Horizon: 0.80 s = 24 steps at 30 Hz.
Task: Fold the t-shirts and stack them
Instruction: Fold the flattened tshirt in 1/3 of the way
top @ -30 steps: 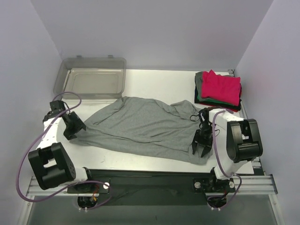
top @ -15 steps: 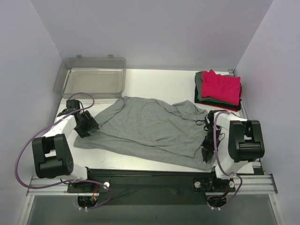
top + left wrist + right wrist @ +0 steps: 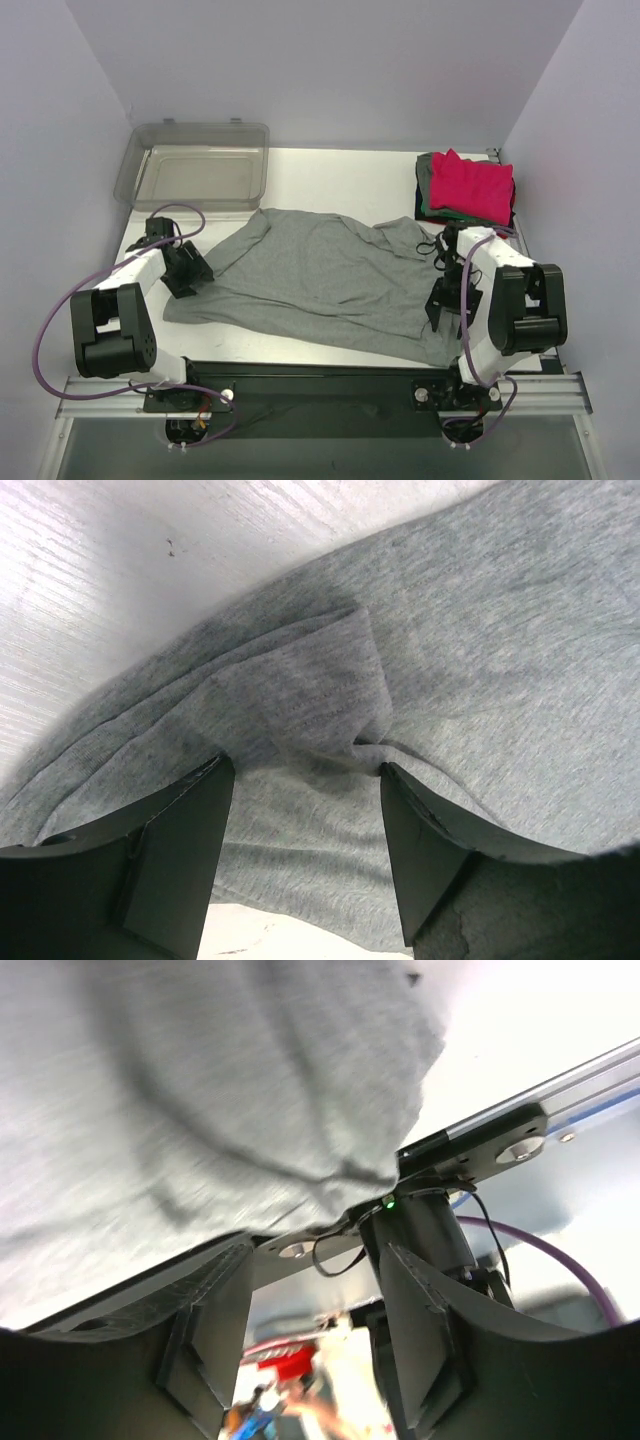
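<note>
- Since a second ago, the left end effector point(image 3: 186, 272) has slid right onto the grey shirt's point(image 3: 320, 280) 9 o'clock edge; its jaws are wide, straddling a cloth ridge, gripping nothing.
- Clear bin point(image 3: 195, 165) sits at 10 o'clock, out of the way.
- Grey shirt lies rumpled mid-bench point(image 3: 340, 170), wholly unfolded.
- Right end effector point(image 3: 447, 300), at 4 o'clock, is open and empty.
- Folded stack point(image 3: 468, 188) waits at 2 o'clock.
</note>
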Motion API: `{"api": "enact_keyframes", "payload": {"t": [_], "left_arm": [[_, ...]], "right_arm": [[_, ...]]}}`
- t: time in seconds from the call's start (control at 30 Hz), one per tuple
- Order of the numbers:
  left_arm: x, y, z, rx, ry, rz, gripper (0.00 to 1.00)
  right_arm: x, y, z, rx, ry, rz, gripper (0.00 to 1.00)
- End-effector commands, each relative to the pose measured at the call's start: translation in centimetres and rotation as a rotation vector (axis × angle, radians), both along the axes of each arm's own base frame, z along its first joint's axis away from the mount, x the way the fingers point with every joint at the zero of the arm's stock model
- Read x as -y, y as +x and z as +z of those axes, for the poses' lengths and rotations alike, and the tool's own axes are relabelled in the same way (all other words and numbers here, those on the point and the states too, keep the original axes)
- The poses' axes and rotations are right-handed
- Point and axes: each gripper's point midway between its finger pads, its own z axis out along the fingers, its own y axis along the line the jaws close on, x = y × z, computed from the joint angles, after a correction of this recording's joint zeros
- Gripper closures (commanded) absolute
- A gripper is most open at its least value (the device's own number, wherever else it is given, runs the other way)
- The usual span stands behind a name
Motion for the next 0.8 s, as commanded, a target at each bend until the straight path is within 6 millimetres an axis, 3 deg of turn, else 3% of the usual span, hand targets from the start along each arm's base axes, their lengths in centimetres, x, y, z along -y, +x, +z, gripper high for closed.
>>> {"api": "enact_keyframes", "payload": {"t": [0.0,0.17,0.3,0.57,0.77], "left_arm": [[-0.1,2.1,2.5,0.102,0.021,-0.030,0.29],[0.1,3.2,3.6,0.135,0.030,-0.064,0.29],[0.4,3.7,4.0,0.146,0.023,-0.075,0.29],[0.7,3.6,4.2,0.149,0.019,-0.088,0.29],[0.7,3.3,4.7,0.154,0.027,-0.100,0.29]], "right_arm": [[-0.4,1.1,3.4,0.038,-0.037,0.083,0.46],[-3.8,3.2,3.6,0.091,0.043,0.149,0.45],[-5.7,3.0,1.7,0.080,0.125,0.137,0.45],[-6.8,0.6,-1.5,0.029,0.222,0.140,0.48],[-6.9,1.3,-2.9,0.051,0.227,0.145,0.55]]}}
